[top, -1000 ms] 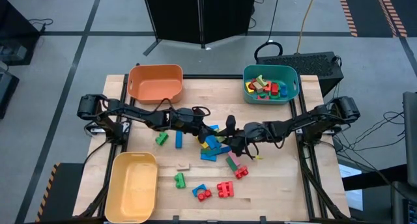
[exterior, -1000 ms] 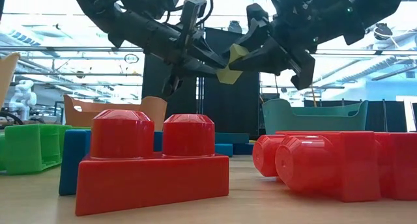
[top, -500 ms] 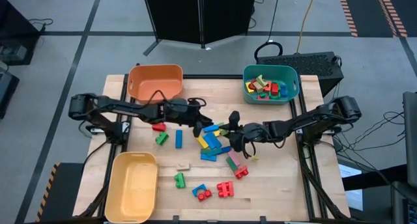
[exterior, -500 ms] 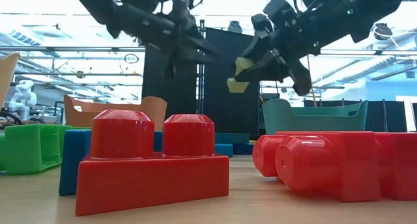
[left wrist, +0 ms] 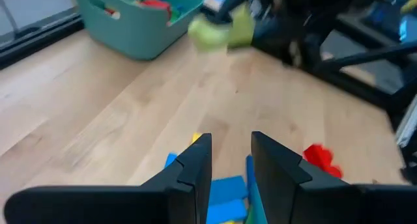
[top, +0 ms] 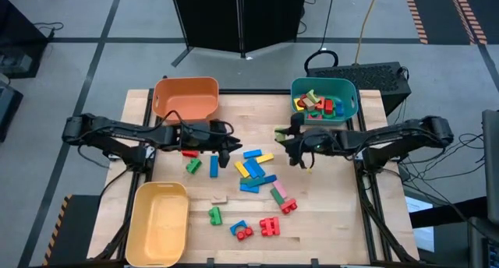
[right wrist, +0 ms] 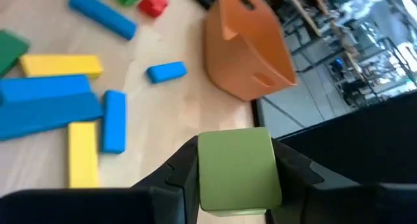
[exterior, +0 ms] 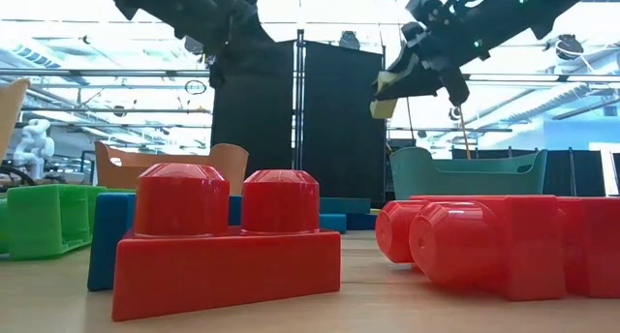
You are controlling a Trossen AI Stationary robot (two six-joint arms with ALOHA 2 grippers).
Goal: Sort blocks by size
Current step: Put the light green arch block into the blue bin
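The right hand [top: 285, 135] is up in the air, squeezing a small pale green plastic block [right wrist: 238, 169] tight between its two dark fingers. The block is off the wooden counter [top: 327, 221]. From above, the hand sits just in front of the teal plastic bin [top: 350, 112], and that bin is the nearest one to it. So I think the next move is a short carry toward the teal bin, then letting go over it. The right arm is the one close to that bin.

The left hand [top: 227, 150] hangs over the middle of the counter, holding nothing, with a small gap between its fingers [left wrist: 189, 175]. It is near the loose pile of blue and yellow flat bar blocks [top: 253, 168].

The teal bin already has a heap of red, green and yellow blocks in it. The orange plastic bin [top: 160, 109] looks empty. So does the yellow plastic bin [top: 142, 235]. More blocks lie nearby, like the red studded bricks [top: 269, 226].
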